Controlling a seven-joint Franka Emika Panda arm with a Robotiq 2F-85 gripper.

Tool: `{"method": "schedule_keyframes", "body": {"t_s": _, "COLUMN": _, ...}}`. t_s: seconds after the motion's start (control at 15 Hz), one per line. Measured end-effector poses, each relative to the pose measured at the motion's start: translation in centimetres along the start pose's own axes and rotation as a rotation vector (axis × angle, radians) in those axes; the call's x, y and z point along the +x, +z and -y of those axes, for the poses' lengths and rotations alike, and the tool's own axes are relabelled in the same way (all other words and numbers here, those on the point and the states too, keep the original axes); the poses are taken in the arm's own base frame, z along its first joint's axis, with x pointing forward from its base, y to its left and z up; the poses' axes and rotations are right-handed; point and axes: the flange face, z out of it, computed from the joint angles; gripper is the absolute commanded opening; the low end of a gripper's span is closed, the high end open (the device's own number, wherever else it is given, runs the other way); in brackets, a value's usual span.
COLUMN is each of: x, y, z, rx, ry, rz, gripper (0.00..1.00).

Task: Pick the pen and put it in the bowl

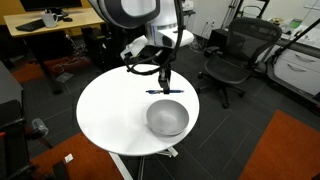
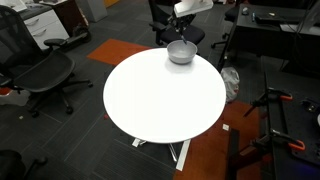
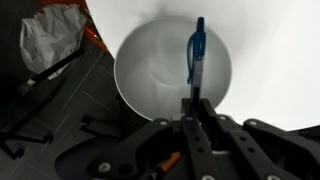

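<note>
The thin blue pen point(image 3: 196, 50) is held by its middle between my gripper's point(image 3: 196, 102) shut fingers and points out over the inside of the white-grey bowl point(image 3: 160, 75). In an exterior view my gripper point(image 1: 163, 80) hangs just above and behind the bowl point(image 1: 167, 118), with the pen point(image 1: 162, 92) showing as a short blue line under the fingers. The bowl point(image 2: 181, 52) sits near the edge of the round white table point(image 2: 160, 100), under the gripper point(image 2: 183, 36). The bowl is empty inside.
Black office chairs stand around the table point(image 1: 232, 60) point(image 2: 45, 75). Desks stand at the back point(image 1: 50, 25). A crumpled plastic bag point(image 3: 45, 40) lies on the floor beside the table. Orange carpet patches point(image 1: 290, 150) lie on the dark floor.
</note>
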Motion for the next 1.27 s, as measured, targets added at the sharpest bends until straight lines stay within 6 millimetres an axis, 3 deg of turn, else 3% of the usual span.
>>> {"method": "schedule_keyframes", "body": {"t_s": 0.07, "x": 0.4, "y": 0.6, "z": -0.1, "rx": -0.006, "ry": 0.007, "rz": 0.000, "gripper": 0.37}}
{"method": "schedule_keyframes", "body": {"t_s": 0.2, "x": 1.0, "y": 1.5, "z": -0.2, "rx": -0.014, "ry": 0.020, "rz": 0.002, "gripper": 0.44}}
{"method": "schedule_keyframes", "body": {"t_s": 0.67, "x": 1.9, "y": 2.4, "z": 0.1, "rx": -0.018, "ry": 0.026, "rz": -0.004, "gripper": 0.97}}
{"method": "schedule_keyframes", "body": {"t_s": 1.27, "x": 1.9, "y": 2.3, "z": 0.3, "rx": -0.012, "ry": 0.028, "rz": -0.004, "gripper": 1.00}}
